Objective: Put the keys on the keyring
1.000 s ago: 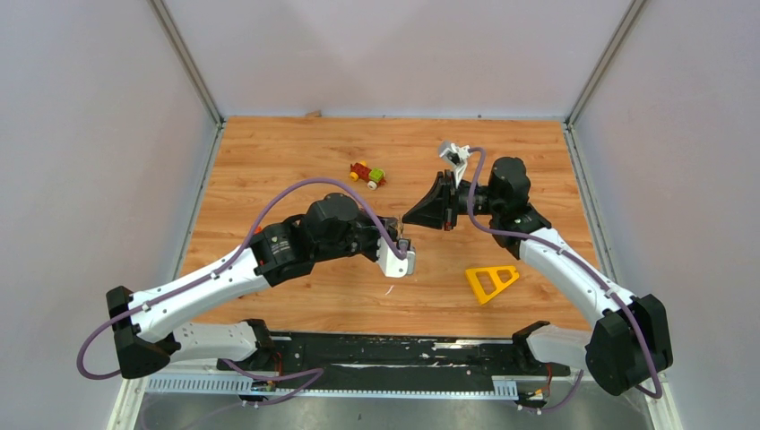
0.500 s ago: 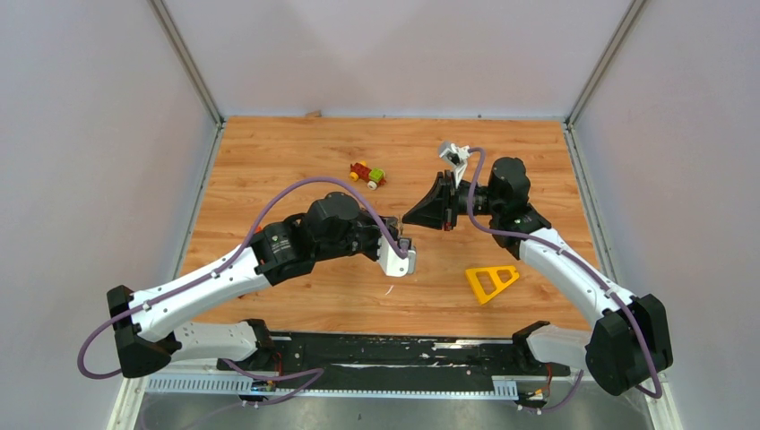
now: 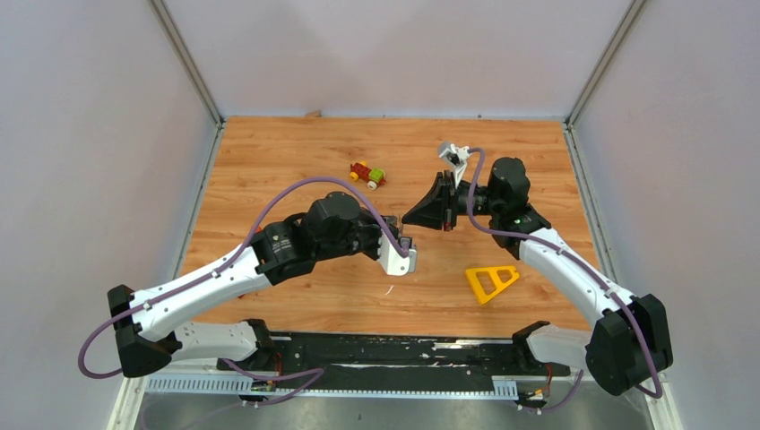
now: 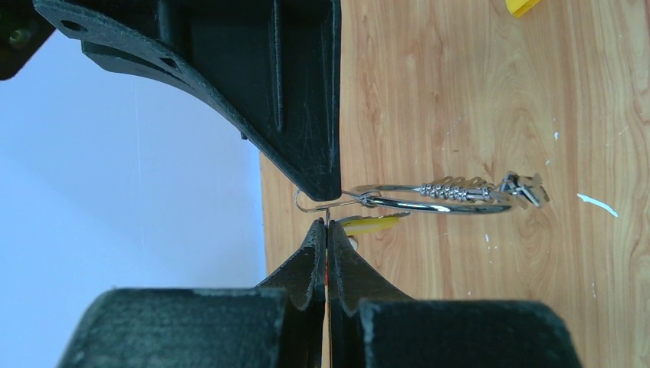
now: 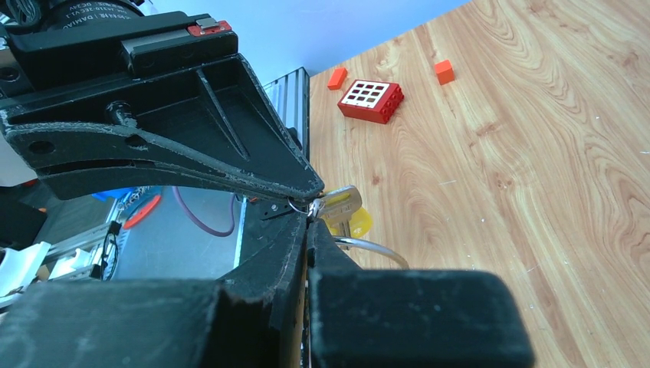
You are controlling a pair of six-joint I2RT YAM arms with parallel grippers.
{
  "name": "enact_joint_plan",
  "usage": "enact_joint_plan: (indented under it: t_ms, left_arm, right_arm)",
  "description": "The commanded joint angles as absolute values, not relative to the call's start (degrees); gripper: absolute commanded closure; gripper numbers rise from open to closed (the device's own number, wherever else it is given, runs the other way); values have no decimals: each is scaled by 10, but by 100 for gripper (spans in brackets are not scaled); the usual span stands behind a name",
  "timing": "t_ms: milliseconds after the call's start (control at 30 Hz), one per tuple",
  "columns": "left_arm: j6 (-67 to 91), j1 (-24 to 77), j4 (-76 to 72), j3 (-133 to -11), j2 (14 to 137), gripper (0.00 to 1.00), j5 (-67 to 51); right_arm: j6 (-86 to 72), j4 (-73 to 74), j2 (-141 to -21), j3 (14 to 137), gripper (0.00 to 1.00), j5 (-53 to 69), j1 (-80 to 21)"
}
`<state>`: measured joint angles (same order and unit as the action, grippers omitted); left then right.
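- The wooden desk (image 3: 269,161) fills the scene between pale walls.
- The left gripper (image 4: 327,226) reaches in from the near left to the middle of the desk. Its fingers are pressed together, with only a thin sliver of metal showing at the tips.
- The right gripper (image 5: 310,218) comes in from the right, also pressed together, and its tip meets the left one's tip.
- A yellow triangle (image 3: 473,276) lies flat on the near right of the desk, well apart from the grippers.
- A toy car (image 3: 367,174) sits on the far side, left of the right gripper.
- A red block (image 5: 375,111) lies on the desk beyond the tips in the right wrist view.
- The keyring (image 4: 437,207) hangs off the desk at the meeting point. Its hooked wire end touches both tips, and I cannot tell which gripper carries it.
- A metal coil and clasp sit at the ring's end away from the tips. One silver key sits right at the tips.
- A pale yellow tag (image 4: 369,224) sticks out just beside the left fingertips.
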<state>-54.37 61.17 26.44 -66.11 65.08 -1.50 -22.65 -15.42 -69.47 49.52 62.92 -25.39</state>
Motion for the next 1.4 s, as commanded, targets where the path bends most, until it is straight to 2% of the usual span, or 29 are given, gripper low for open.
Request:
enact_joint_plan:
  t_ms: [0,1067,1233,1367]
  left_arm:
    - [-544,617,250,-690,654,100,-20]
    - [-540,616,249,-671,626,100,-32]
    - [-539,609,231,-645,601,100,-19]
    - [-518,587,236,-641,589,100,-41]
  right_arm:
    - [-233,-192,-694,493,100,640,-262]
    - [-182,-192,-683,478,100,648,-255]
    - [-145,-190,-674,476,100,693,-249]
    - [-59,-118,-679,502,100,771,-249]
